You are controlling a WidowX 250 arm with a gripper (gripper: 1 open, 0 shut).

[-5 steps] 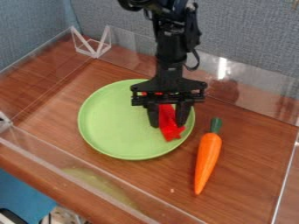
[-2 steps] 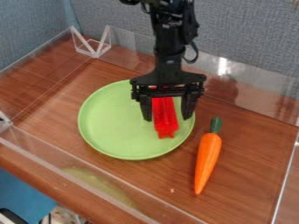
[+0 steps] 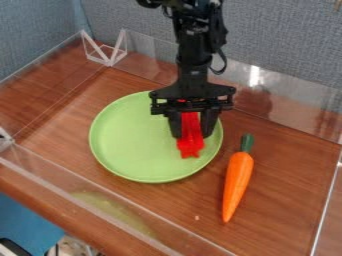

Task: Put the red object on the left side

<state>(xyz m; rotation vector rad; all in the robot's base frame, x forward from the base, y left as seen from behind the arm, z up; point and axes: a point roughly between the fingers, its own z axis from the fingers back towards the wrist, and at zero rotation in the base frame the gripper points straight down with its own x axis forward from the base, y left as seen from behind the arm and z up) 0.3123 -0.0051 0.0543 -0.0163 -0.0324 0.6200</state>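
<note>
Wooden table (image 3: 80, 110) carries a green plate (image 3: 127, 135); the gripper (image 3: 193, 125) points down with jaws spread either side of the red bar (image 3: 194, 140), which rests on the plate's right edge, beside a carrot (image 3: 235, 180).

The supporting surface is a wooden table (image 3: 80, 110) with a reddish-brown, glossy top, enclosed by low clear walls (image 3: 27, 72) along its edges. A round green plate (image 3: 120, 140) rests directly on the table, near the centre. An orange carrot (image 3: 237, 184) with a green top lies directly on the wood just beside the plate's right edge, its green end pointing away from the camera. A small white wall bracket (image 3: 103, 45) sits in the far left corner, well apart from the plate
</note>
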